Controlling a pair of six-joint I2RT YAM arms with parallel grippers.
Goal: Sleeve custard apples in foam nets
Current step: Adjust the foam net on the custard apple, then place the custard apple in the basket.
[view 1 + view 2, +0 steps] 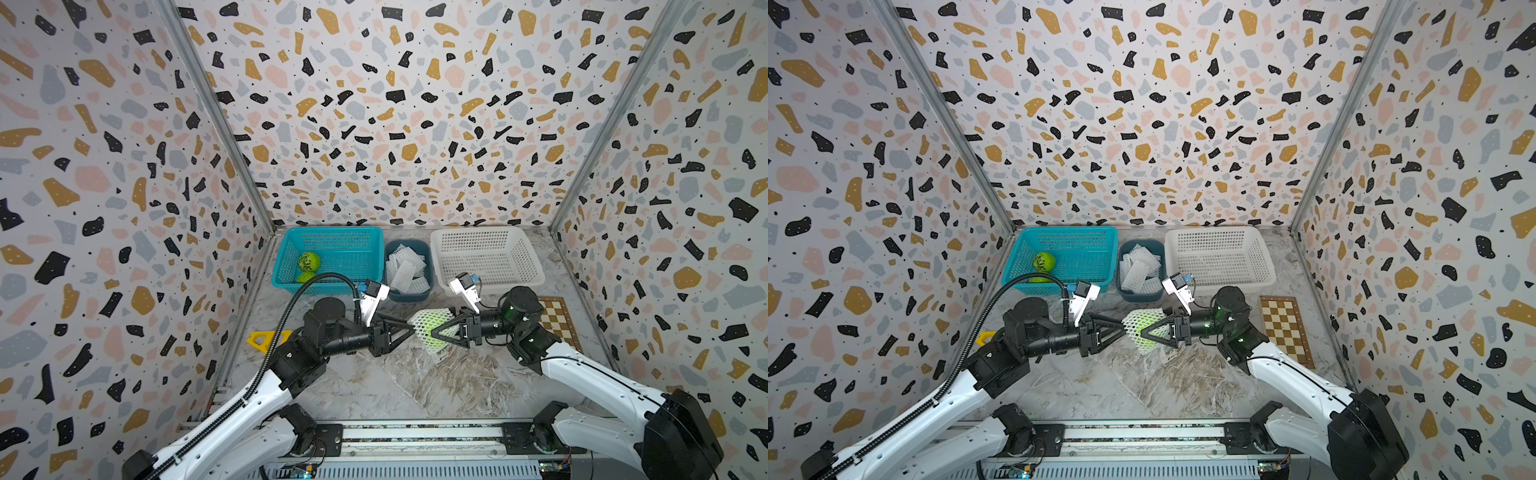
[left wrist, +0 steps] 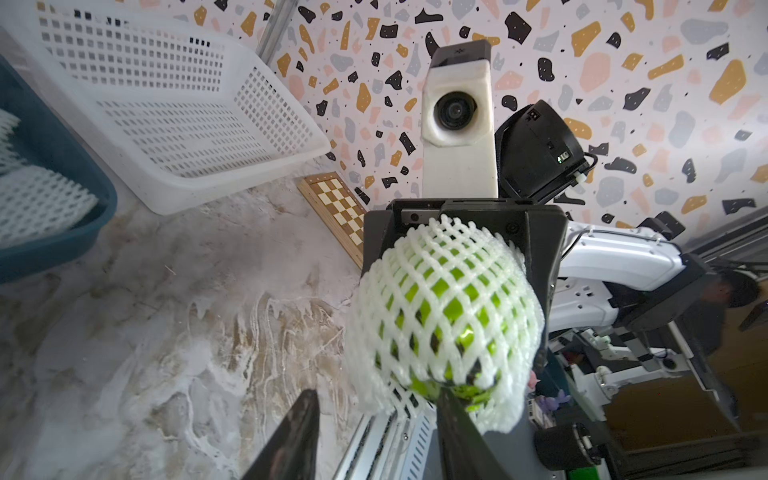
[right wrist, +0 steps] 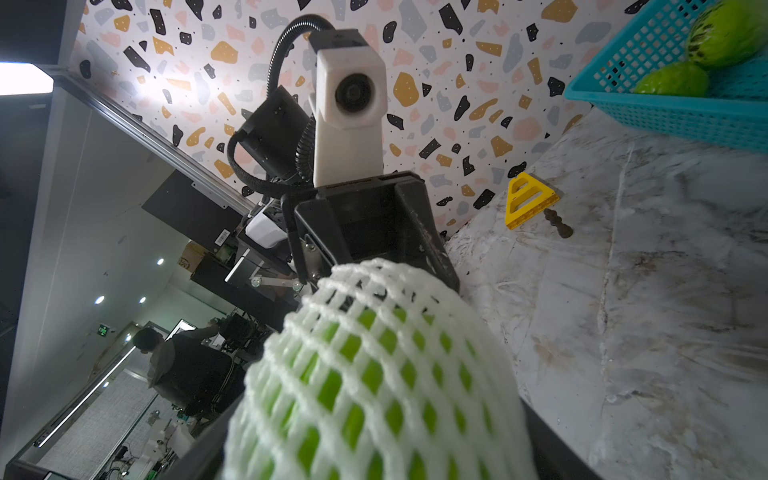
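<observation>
Custard apple (image 2: 448,289): in white diamond-mesh foam net (image 2: 419,266) | right end effector (image 1: 440,323) grasps it | left end effector (image 2: 376,395) released

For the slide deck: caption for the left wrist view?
Right gripper holds a custard apple sleeved in a foam net, open left gripper alongside.

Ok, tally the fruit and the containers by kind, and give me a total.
Green fruits: 3, two in the teal basket, one inside a foam net in the right gripper.
Containers: 3, the teal basket, a dark blue tub, a white basket.
Total: 6.
</observation>
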